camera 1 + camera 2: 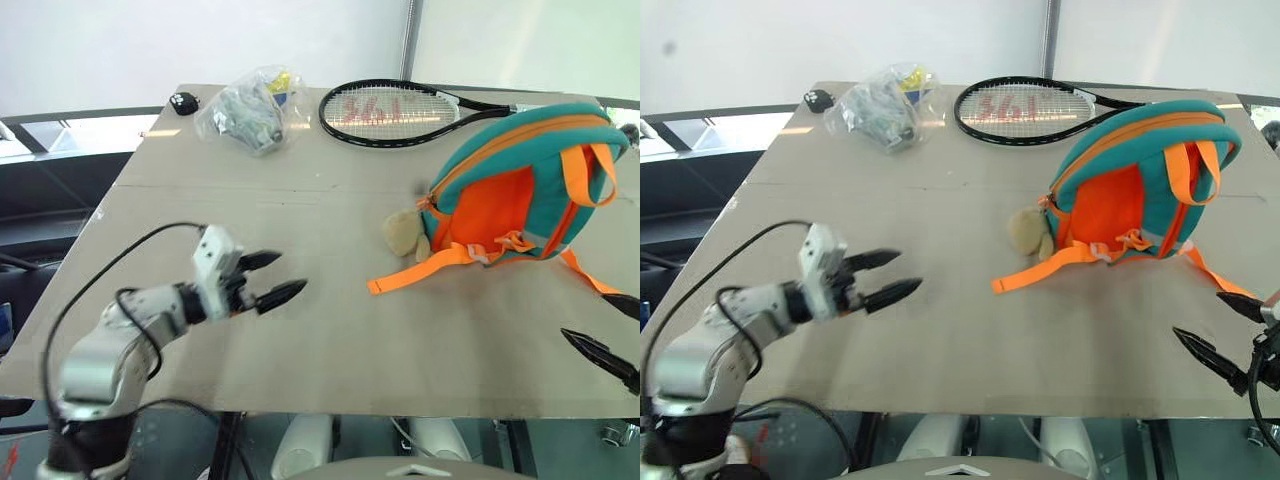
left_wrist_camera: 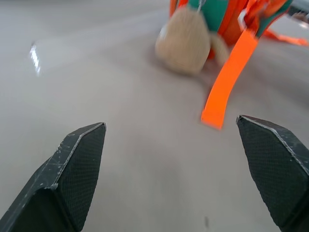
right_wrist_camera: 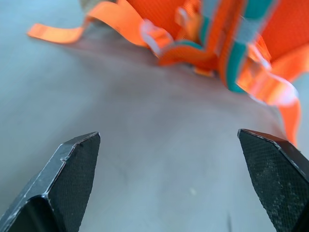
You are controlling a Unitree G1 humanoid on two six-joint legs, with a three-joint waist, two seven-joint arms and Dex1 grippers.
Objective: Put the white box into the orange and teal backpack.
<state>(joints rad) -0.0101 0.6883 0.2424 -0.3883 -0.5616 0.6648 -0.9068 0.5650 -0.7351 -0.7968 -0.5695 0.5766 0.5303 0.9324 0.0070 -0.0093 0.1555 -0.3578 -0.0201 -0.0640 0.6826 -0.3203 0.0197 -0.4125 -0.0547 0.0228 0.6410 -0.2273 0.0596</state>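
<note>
The orange and teal backpack (image 1: 520,165) lies on the right side of the table, its orange back panel and straps facing me and a tan plush toy (image 1: 403,235) at its left edge. The white box is out of view. My left gripper (image 1: 290,272) hovers open over the table's left part, well left of the backpack, with nothing between its fingers. In the left wrist view the plush toy (image 2: 186,41) and an orange strap (image 2: 229,79) lie ahead of it. My right gripper (image 1: 1197,312) stands open and empty near the front right edge, just short of the backpack (image 3: 217,29).
A black tennis racket (image 1: 390,112) lies at the back of the table. A clear plastic bag of items (image 1: 247,112) and a small black object (image 1: 183,101) sit at the back left. The table's front edge (image 1: 300,405) runs just below my right gripper.
</note>
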